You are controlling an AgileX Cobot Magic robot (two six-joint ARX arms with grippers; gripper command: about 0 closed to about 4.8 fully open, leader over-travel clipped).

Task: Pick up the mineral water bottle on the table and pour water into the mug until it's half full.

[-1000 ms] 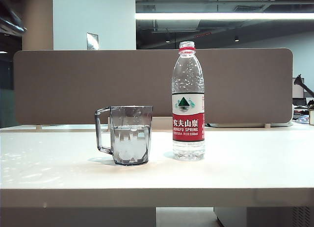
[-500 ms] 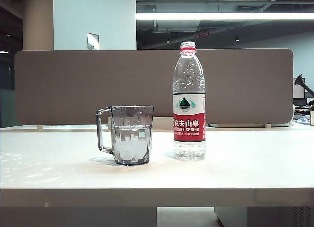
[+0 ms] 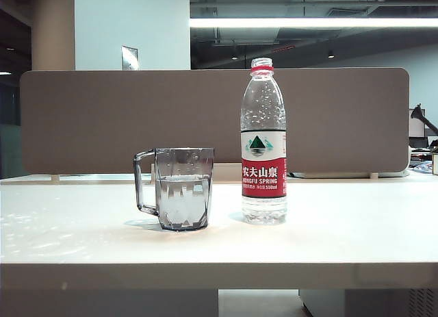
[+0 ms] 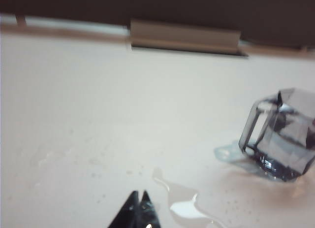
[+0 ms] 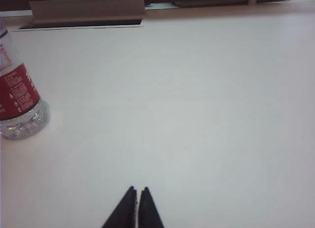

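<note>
The mineral water bottle [image 3: 263, 142] stands upright and uncapped in the middle of the white table [image 3: 342, 242]. Just to its left stands the clear grey mug [image 3: 181, 188], handle turned left, with water [image 3: 182, 197] up to about half its height. Neither gripper shows in the exterior view. In the left wrist view my left gripper [image 4: 139, 194] is shut and empty, low over the table, with the mug [image 4: 280, 139] well off to one side. My right gripper [image 5: 137, 189] is shut and empty too, the bottle's base [image 5: 17, 100] far from it at the frame edge.
A puddle of spilled water [image 4: 184, 201] and small drops lie on the table between my left gripper and the mug. A brown partition panel [image 3: 102, 118] runs along the table's back edge, with a grey metal bracket [image 4: 184, 38] at its foot.
A dark part of the left arm that showed at the exterior view's top left corner has gone out of sight. Bottle and mug stand as before.
</note>
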